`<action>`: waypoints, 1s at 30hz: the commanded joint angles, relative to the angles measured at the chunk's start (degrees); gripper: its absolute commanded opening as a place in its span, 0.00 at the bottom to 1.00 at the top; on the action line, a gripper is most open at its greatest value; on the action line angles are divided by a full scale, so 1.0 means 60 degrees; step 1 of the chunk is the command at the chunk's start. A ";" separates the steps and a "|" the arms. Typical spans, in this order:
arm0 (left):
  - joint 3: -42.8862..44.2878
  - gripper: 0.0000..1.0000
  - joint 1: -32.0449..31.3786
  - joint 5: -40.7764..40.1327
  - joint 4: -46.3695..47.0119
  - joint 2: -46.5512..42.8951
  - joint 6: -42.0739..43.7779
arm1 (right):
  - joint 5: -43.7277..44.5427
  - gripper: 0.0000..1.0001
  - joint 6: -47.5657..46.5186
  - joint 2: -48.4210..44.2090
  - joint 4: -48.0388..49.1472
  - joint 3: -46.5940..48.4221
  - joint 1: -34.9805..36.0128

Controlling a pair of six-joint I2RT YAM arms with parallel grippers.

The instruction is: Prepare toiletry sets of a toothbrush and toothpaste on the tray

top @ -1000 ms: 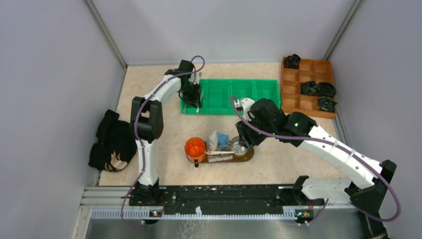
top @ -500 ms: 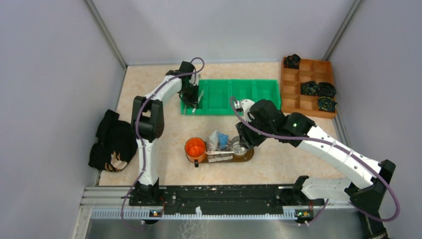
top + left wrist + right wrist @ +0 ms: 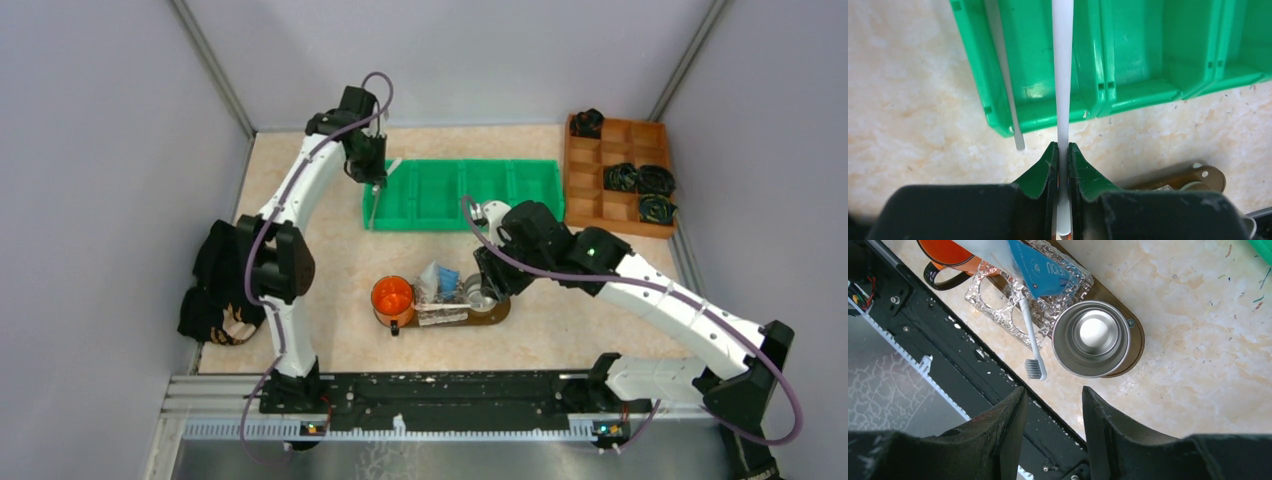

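Nearest my bases, my right gripper (image 3: pixel 1053 392) hangs with its fingers apart and nothing between them, above the near edge of the tray (image 3: pixel 1137 345). Its wrist view shows what the overhead view blurs into one cluster: a steel cup (image 3: pixel 1091 337) stands on the tray's end. Beside it is a crinkled silvery holder (image 3: pixel 1068 290) with a grey toothbrush (image 3: pixel 1029 330) lying across it, the bristle head poking past the tray's edge. A blue tube (image 3: pixel 1040 270) and a paler tube (image 3: pixel 985 249) lie on the holder, with the orange mug (image 3: pixel 945 250) beyond. I judge the tubes soft enough to squash, so they are best taken across the flat crimped end. Farther out, my left gripper (image 3: pixel 1062 146) is clamped on a white toothbrush stick (image 3: pixel 1062 75), held near one end above the near wall of the green bin (image 3: pixel 1148 50). I judge the stick light, stiff and smooth. Pinched this close to its end, it could swivel or slide, so a hold nearer the middle would be steadier. Only the left wrist view shows that pinch; a second stick (image 3: pixel 1004 75) leans out over the wall of the bin's end compartment. Only the overhead view shows that this arm is well apart from the tray.
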 commanded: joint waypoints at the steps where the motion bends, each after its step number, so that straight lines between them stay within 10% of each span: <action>1: -0.0234 0.14 -0.0014 -0.0285 -0.0452 -0.1293 -0.0287 | -0.0142 0.45 -0.0060 -0.0275 0.0426 0.0007 -0.0054; 19: -0.3656 0.12 -0.0242 0.2590 -0.0175 -0.5983 -0.1856 | -0.0211 0.45 -0.0468 0.0228 0.0381 0.1410 -0.0045; 30: 0.0215 0.12 -0.1726 0.2580 -0.3552 -0.5565 -0.3173 | -0.0109 0.45 -0.0909 -0.0026 0.0439 0.1470 -0.0114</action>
